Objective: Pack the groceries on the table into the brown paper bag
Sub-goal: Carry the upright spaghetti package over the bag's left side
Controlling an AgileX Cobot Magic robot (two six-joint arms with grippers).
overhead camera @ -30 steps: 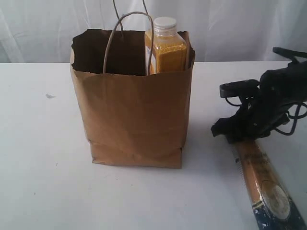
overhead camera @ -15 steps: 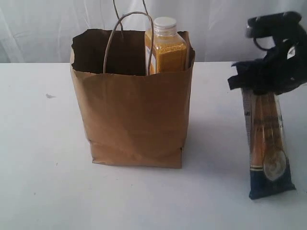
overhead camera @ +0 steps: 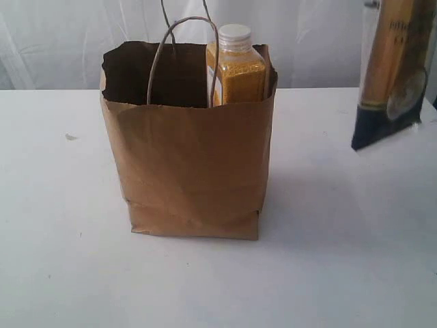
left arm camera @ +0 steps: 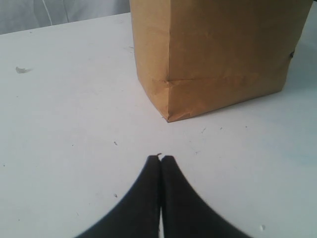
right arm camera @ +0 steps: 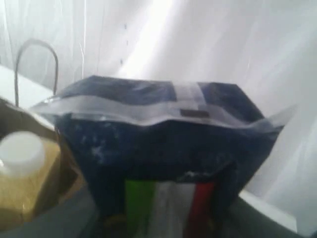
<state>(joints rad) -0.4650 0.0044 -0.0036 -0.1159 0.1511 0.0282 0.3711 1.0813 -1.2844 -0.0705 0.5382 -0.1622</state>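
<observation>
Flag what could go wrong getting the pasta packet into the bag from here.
1. The long pasta packet hangs in the air right of the brown paper bag. The orange juice bottle fills that side of the opening, so the packet may strike its cap.
2. The handle loop arches over the opening and could snag the packet.
3. The left gripper is shut and apart from the bag, so a bump may tip it.

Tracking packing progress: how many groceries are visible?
2: orange juice bottle inside the brown paper bag; long pasta packet aloft at its right. Others may hide inside.
</observation>
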